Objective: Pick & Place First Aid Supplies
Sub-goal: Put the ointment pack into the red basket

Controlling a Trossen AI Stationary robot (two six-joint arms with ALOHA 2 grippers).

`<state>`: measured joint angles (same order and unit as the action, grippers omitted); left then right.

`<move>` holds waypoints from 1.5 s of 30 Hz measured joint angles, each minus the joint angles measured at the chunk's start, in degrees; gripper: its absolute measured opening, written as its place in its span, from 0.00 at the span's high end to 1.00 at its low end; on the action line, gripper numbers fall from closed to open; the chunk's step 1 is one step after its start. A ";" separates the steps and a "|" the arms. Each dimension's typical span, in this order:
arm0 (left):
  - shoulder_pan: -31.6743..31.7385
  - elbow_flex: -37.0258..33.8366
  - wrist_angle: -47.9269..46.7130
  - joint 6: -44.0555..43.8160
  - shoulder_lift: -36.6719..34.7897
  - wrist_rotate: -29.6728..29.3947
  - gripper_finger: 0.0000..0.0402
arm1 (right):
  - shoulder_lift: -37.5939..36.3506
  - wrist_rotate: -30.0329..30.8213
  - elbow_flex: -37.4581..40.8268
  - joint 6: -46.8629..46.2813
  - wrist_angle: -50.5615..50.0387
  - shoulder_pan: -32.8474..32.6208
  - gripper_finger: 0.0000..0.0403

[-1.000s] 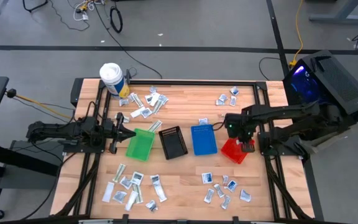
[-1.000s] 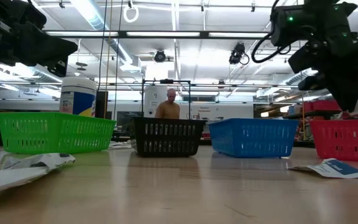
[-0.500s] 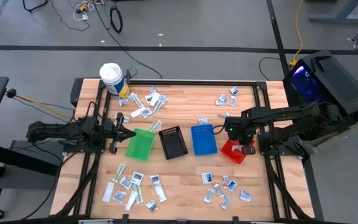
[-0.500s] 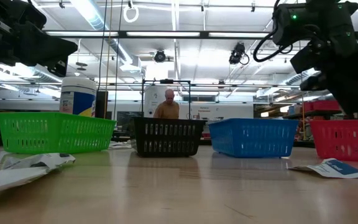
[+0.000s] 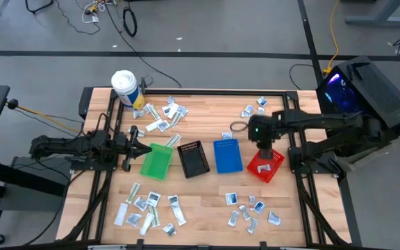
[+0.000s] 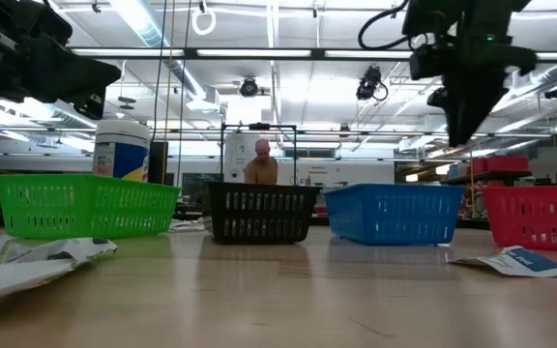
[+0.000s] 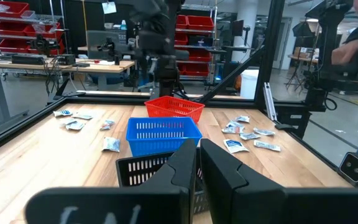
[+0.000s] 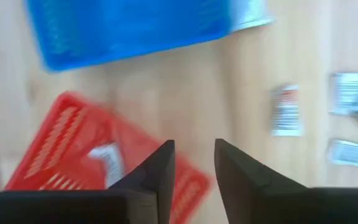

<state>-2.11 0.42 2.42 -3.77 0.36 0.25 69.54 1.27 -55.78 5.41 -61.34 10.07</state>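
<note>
From my station, most of the job looks undone. The bench (image 5: 200, 208) carries four loose clusters of first aid supplies: one near the white tub (image 5: 124, 88) at the far left (image 5: 160, 114), one at the far right (image 5: 254, 106), one at the near left (image 5: 148, 208), one at the near right (image 5: 252, 212). A single sachet (image 5: 227, 135) lies just beyond the blue bin.

Four bins sit in a row mid-bench: green bin (image 5: 157, 161), black bin (image 5: 193, 159), blue bin (image 5: 228, 155), red bin (image 5: 264, 164). The right wrist view shows one pale sachet (image 8: 107, 158) lying in the red bin, so I judge at least one drop is made. I cannot make out contents in the other three.

The right tool (image 5: 262, 146) hangs above the far edge of the red bin, fingers a narrow gap apart with nothing between them. The left tool (image 5: 139, 147) waits at the left of the green bin, fingers nearly together and empty.

As for writing, the tub has a yellow and blue label (image 6: 122, 159), but I cannot read it. The sachets show green or blue print, too small to make out. One packet (image 6: 515, 259) beside the red bin in the low view has a blue patch, also illegible.
</note>
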 joint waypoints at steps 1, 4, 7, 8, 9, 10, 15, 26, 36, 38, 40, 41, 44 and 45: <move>0.00 -0.02 0.00 0.00 0.00 0.00 0.92 | 0.00 0.03 -0.52 0.62 0.25 0.97 0.70; 0.00 -0.02 0.00 0.00 0.00 0.00 0.92 | 0.15 -0.72 -0.89 2.11 2.23 3.11 0.67; 0.00 -0.01 0.00 0.00 -0.01 0.00 0.92 | 0.49 -0.76 -0.91 4.37 3.64 4.94 0.63; 0.00 -0.02 0.00 0.00 0.00 0.00 0.92 | 0.64 -0.64 -0.91 5.24 3.77 5.51 0.61; 0.00 0.00 0.00 0.00 0.00 0.00 0.92 | 0.65 -0.52 -0.91 6.34 3.68 6.17 0.60; 0.00 -0.02 0.00 0.00 0.00 0.00 0.92 | 0.57 -0.06 -0.91 7.73 3.78 6.93 0.58; 0.00 0.00 0.00 0.00 0.00 0.00 0.92 | 0.71 0.87 -0.91 13.80 4.22 10.46 0.50; 0.00 -0.02 0.00 0.00 0.00 0.00 0.92 | 8.55 3.03 -0.93 15.47 5.55 16.13 0.33; 0.00 0.00 0.00 0.00 0.00 0.00 0.92 | 15.68 2.78 -0.93 17.85 10.10 19.33 0.27; 0.00 -0.02 0.00 0.00 0.00 0.00 0.92 | 16.77 2.80 -0.93 19.25 10.99 19.67 0.27; 0.00 -0.01 0.00 0.00 -0.01 0.00 0.92 | 17.81 2.78 -0.93 20.43 12.13 19.94 0.27; 0.00 -0.02 0.00 0.00 0.00 0.00 0.92 | 18.31 2.78 -0.93 20.64 12.71 20.07 0.27; 0.00 -0.01 0.00 0.00 0.00 0.00 0.92 | 19.84 2.78 -0.93 20.61 13.83 20.36 0.27; 0.00 -0.02 0.00 0.00 0.00 0.00 0.92 | 20.30 2.78 -0.93 20.63 13.90 20.41 0.27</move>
<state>-2.11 0.40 2.42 -3.77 0.36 0.25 89.84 4.05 -56.71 26.04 -47.44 30.48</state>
